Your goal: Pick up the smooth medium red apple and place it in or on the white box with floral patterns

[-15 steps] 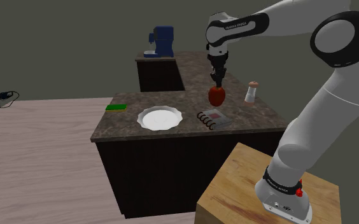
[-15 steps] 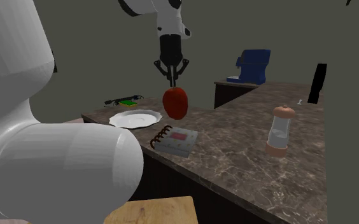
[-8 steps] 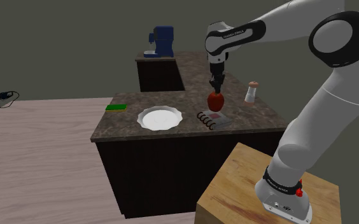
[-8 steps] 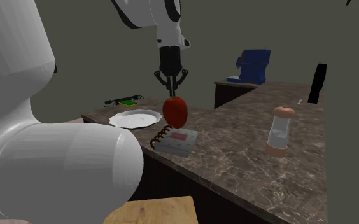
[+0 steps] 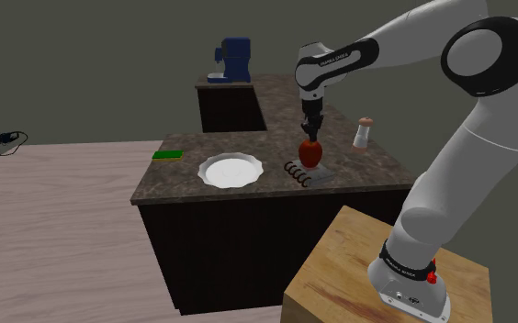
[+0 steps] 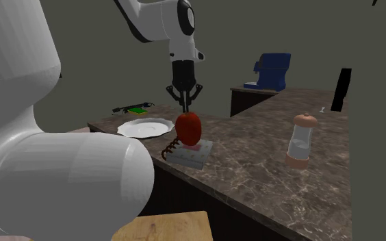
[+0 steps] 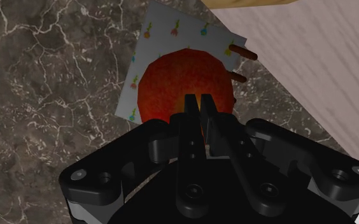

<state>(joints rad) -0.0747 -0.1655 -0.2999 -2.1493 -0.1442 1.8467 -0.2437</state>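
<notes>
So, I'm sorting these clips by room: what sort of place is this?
Probably a home kitchen: a dark stone-look counter carries a blue coffee machine on its far section, plus a white plate and a pepper grinder.

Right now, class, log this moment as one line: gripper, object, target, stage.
gripper: black two-finger gripper shut on round red apple | position: above white floral-patterned box, contact unclear | stage: placing, not yet released
</notes>
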